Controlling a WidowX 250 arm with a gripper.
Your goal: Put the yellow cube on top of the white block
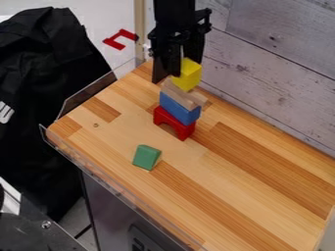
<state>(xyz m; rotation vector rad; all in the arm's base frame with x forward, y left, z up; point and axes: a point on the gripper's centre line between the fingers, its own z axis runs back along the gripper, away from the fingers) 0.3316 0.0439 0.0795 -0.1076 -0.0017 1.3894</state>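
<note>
Left of centre, the green block [146, 157] sits well inside the table's [262, 196] clear rim [108, 176]. At upper centre, the gripper [176, 71] is at the yellow cube [189, 74], its opening and hold impossible to tell, above the pale block [178, 91], near the plank wall [268, 73].

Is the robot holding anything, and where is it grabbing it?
Yes, the gripper seems to hold the yellow cube by two opposite sides, with the cube's lower part sticking out below.
</note>
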